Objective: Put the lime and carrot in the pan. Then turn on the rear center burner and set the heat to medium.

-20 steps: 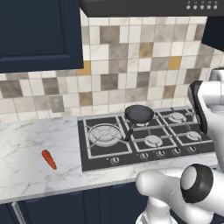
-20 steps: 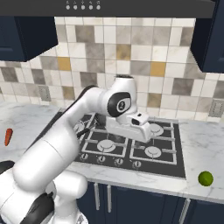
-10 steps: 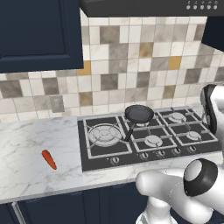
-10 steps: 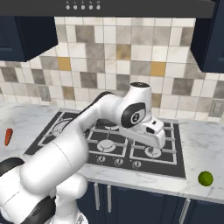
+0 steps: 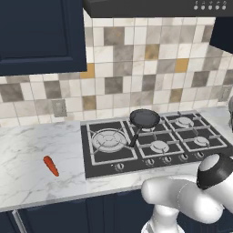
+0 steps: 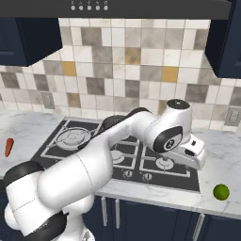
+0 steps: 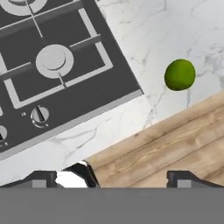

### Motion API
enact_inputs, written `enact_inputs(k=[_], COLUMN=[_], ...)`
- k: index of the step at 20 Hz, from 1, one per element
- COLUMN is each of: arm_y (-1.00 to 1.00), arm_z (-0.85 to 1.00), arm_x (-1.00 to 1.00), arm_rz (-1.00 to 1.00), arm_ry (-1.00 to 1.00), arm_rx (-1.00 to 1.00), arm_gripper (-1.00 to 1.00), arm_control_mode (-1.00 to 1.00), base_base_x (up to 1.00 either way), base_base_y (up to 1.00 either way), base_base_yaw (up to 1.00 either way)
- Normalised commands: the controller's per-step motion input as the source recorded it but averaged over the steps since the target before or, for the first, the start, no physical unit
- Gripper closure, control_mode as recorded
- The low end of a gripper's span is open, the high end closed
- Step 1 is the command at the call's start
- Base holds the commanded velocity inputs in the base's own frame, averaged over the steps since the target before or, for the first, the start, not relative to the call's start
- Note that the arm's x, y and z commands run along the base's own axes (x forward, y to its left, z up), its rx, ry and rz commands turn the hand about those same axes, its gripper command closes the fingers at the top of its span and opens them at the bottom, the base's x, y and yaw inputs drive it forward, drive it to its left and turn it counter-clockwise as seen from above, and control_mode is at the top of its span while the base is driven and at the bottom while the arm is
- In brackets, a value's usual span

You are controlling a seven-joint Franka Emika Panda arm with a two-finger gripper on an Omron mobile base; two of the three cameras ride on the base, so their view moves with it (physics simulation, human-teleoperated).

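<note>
The lime (image 7: 180,75), a small yellow-green ball, lies on the marble counter right of the cooktop, near the front edge; in the right base view the lime (image 6: 221,191) sits just right of and below my hand. My gripper (image 7: 113,179) hangs open and empty above the counter edge, apart from the lime. The orange carrot (image 5: 51,166) lies on the counter left of the cooktop, and the carrot (image 6: 8,147) is far from the hand. The black pan (image 5: 144,119) stands on the rear center grate with its handle pointing forward. It hides the rear center burner beneath it.
The black cooktop (image 5: 104,161) has a row of knobs (image 5: 166,159) along its front; one knob (image 7: 39,114) shows below the hand. A large silver burner (image 5: 108,139) sits at its left. Wooden floor (image 7: 175,148) lies beyond the counter edge.
The arm has swung right across the cooktop, out past its right end to the counter near the lime. The jaws stayed open. Carrot, pan and lime have not moved.
</note>
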Motion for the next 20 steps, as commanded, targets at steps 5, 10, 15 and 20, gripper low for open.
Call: enact_inputs(k=[5, 10, 15, 20], arm_y=[-0.54, -0.38, -0.18, -0.05], arm_z=[-0.07, -0.16, -0.18, -0.32], arm_x=[0.0, 0.0, 0.06, 0.25], arm_rz=[0.0, 0.0, 0.0, 0.0], arm_ry=[-0.23, -0.02, 0.08, 0.11], arm_rx=[0.0, -0.01, -0.02, 0.0], arm_gripper=[-1.0, -1.0, -1.0, -1.0], arm_control_mode=[-1.0, -1.0, -1.0, -1.0], base_base_x=[0.0, 0.0, 0.0, 0.0], base_base_y=[0.0, 0.0, 0.0, 0.0], base_base_yaw=[0.0, 0.0, 0.0, 0.0])
